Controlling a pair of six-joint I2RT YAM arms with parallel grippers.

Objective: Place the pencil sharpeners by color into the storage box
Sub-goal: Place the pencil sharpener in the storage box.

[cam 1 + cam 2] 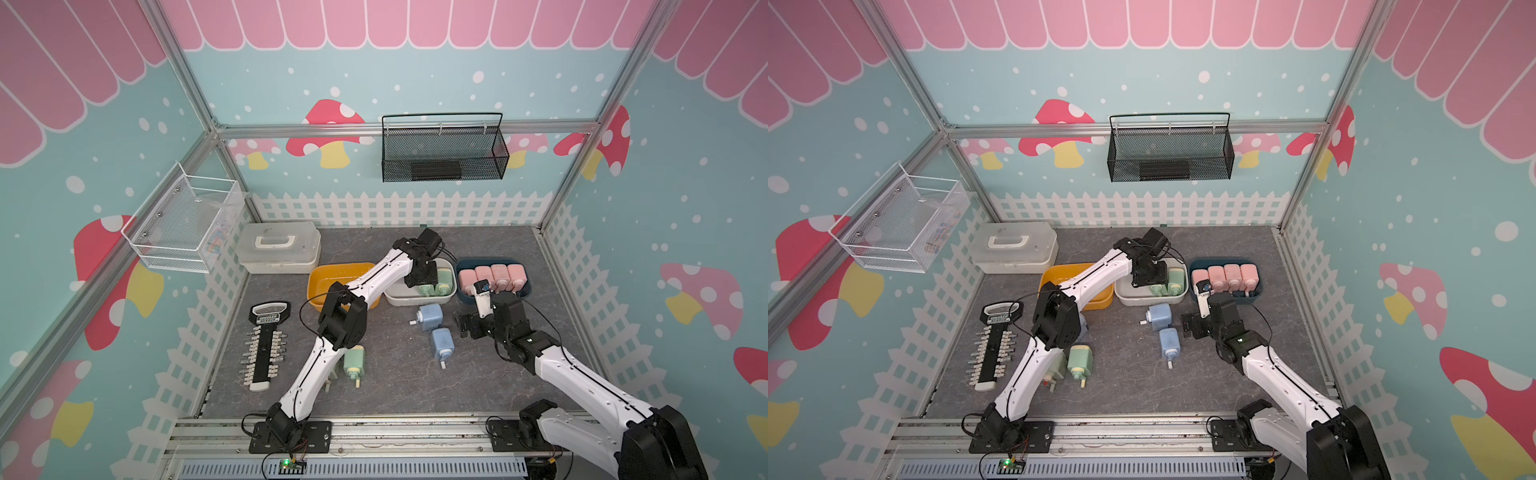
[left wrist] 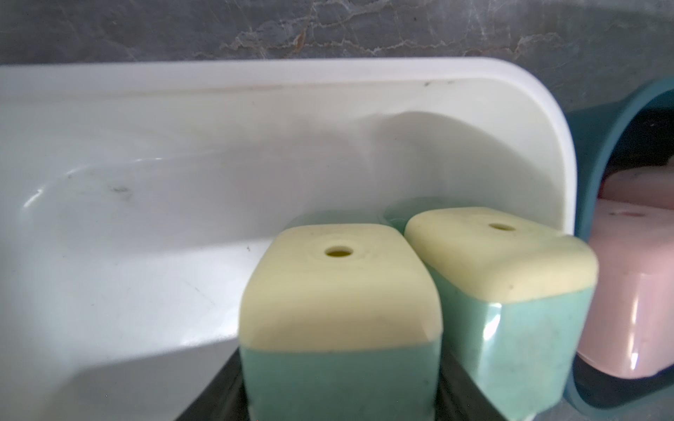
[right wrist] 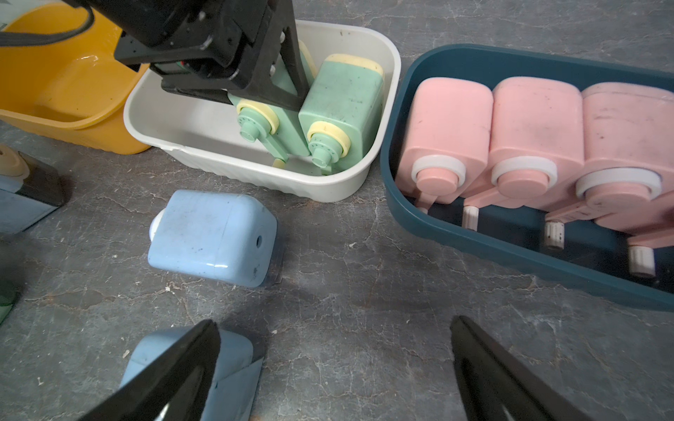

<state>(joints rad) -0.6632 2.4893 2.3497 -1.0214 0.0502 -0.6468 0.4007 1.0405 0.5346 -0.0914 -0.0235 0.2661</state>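
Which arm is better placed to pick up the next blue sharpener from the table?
Right. The right gripper is open beside a blue sharpener; the left gripper is shut on a green sharpener in the white bin.

pink sharpeners point(image 3: 536, 124), green sharpeners point(image 3: 343, 98), blue sharpeners point(image 3: 211, 237), marbled grey table point(image 3: 364, 328)

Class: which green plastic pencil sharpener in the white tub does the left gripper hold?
The green sharpener farther from the dark blue tub; the left gripper clamps it, its neighbour lies free.

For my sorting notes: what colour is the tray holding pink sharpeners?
The tray is dark teal; right wrist view.
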